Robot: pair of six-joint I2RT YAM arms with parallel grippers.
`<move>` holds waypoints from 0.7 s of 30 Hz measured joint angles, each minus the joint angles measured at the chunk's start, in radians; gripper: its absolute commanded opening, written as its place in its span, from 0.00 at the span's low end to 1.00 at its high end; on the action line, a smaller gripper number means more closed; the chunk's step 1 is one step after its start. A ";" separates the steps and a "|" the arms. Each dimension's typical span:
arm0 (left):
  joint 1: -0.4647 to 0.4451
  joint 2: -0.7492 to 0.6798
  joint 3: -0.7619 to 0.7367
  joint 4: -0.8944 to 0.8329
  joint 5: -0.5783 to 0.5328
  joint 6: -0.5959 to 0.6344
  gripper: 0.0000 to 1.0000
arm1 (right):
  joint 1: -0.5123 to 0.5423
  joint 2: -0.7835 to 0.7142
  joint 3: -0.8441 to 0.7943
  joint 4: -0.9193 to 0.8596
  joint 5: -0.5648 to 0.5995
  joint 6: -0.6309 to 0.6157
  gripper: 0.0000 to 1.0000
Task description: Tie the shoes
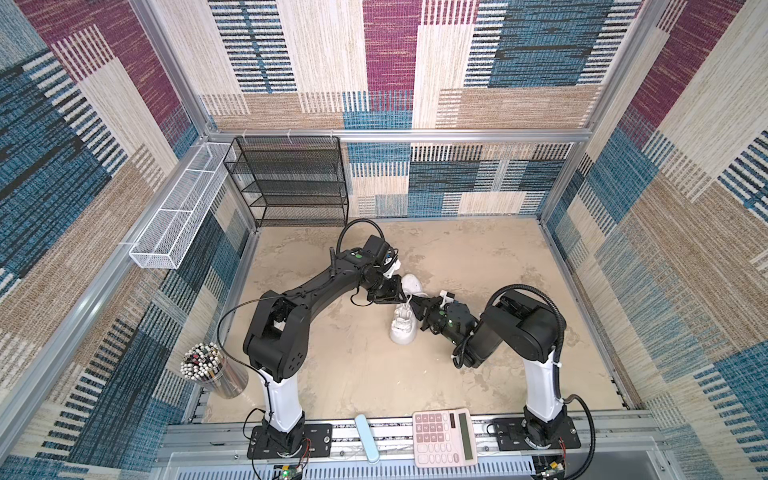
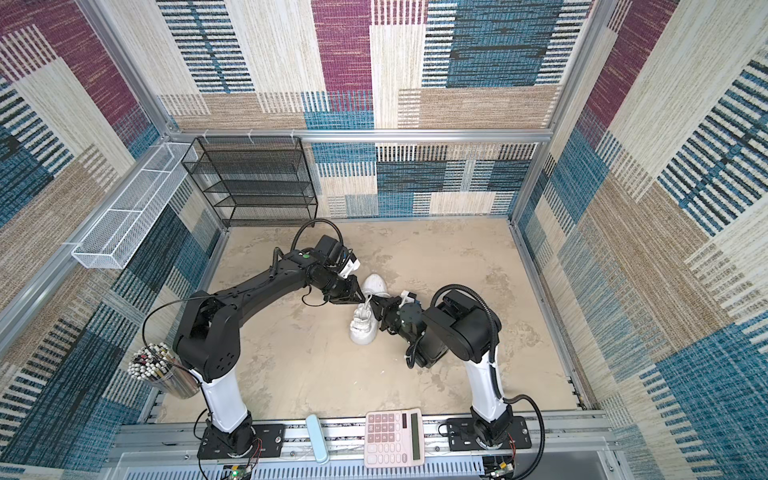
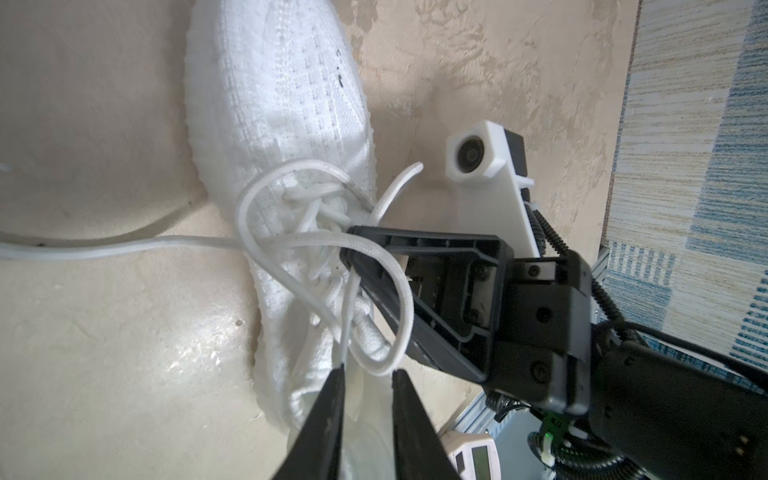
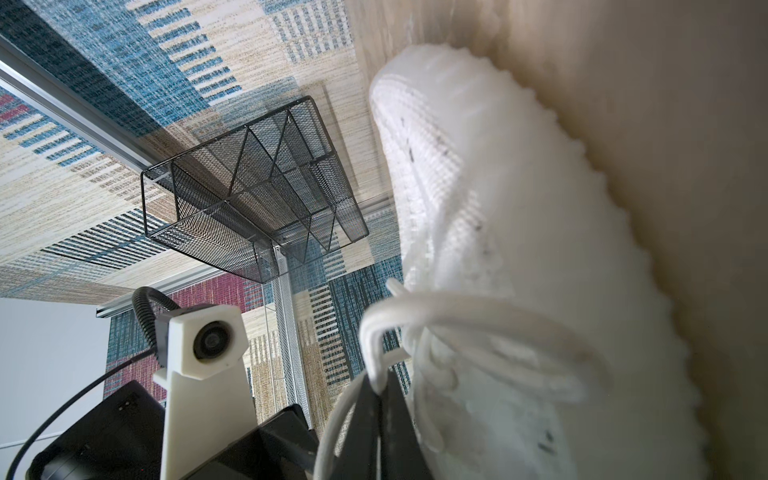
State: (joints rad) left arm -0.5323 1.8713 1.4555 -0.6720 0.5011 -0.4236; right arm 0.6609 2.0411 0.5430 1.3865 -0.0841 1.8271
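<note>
Left wrist view: the left gripper (image 3: 368, 371) stands partly open about a loop of the laces (image 3: 291, 243), the right gripper (image 3: 353, 249), at 3 o'clock of the shoe (image 1: 401, 332) at the table (image 1: 353, 374) centre, clamped tight on them.

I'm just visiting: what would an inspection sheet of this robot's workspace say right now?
Surface: beige mottled table.
Job's things: white sneaker mid-table; laces looped, not tied.
Clutter: pink calculator, blue case, pencil cup at the front.
Hands: left hand, jaws apart at a lace loop; right hand shut on the laces.
Cables: black hoses arch over both arms.
Surroundings: patterned fabric walls, black mesh rack, white wire basket.
</note>
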 measured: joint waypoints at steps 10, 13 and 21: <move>0.000 0.009 -0.003 0.003 -0.002 0.000 0.24 | 0.001 0.005 0.006 0.000 -0.004 0.001 0.00; 0.000 0.012 -0.003 0.003 -0.005 0.000 0.24 | 0.001 0.005 0.006 0.000 -0.003 0.004 0.00; 0.000 0.013 -0.012 0.006 -0.031 0.000 0.25 | 0.001 0.012 0.000 0.001 -0.003 0.004 0.00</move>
State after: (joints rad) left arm -0.5320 1.8839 1.4437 -0.6662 0.4702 -0.4236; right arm 0.6617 2.0529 0.5430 1.3876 -0.0872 1.8313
